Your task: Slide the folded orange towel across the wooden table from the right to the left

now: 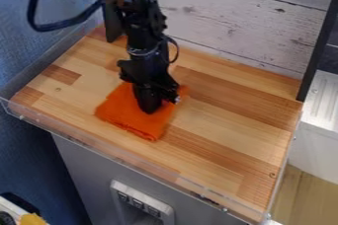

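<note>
Here's the butcher-block counter (224,130), planks running light and dark; a clear plastic lip (105,144) edges its near side; whitewashed boards (231,21) stand behind, a black upright strip (319,46) at their right; blue wall (26,51) at left; a grey cabinet front (86,169) sits below.

Saw a black robot gripper (151,108) pointed down at a flat orange cloth (122,111) on a brown-striped wooden counter (228,128) near whitewashed planks (228,24).

Arm (143,36) hides part of orange cloth (122,109)
</note>
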{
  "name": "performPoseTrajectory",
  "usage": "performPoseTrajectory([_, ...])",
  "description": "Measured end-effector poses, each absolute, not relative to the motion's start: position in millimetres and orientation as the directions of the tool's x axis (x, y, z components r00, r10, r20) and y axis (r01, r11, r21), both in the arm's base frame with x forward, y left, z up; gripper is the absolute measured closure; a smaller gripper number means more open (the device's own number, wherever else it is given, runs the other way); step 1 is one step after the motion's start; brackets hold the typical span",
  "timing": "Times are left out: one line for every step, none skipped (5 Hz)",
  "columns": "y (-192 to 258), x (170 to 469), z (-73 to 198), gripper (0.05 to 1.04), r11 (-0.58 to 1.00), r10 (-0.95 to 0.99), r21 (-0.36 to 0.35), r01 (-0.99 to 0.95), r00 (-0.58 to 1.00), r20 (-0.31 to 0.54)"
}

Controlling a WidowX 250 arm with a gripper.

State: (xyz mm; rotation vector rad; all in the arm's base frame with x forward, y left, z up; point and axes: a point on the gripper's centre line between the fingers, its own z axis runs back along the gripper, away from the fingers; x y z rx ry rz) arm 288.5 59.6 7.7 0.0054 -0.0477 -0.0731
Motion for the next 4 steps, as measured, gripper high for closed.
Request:
performPoseTrajectory([67.6, 286.5, 8.7, 1.022, 1.0, -0.025, -0.016, 0.025, 0.999, 0.028])
performPoseTrajectory([68.4, 288.8, 9.3, 1.024, 0.999, 0.0, -0.032, 0.0, 1.0, 0.007])
performPoseTrajectory([69.5, 288.8, 9.4, 1.025, 0.999, 0.018, -0.038, -0.019, 1.0, -0.011])
performPoseTrajectory([71.6, 291.4, 10.2, 1.025, 0.999, 0.034, -0.032, -0.035, 0.999, -0.024])
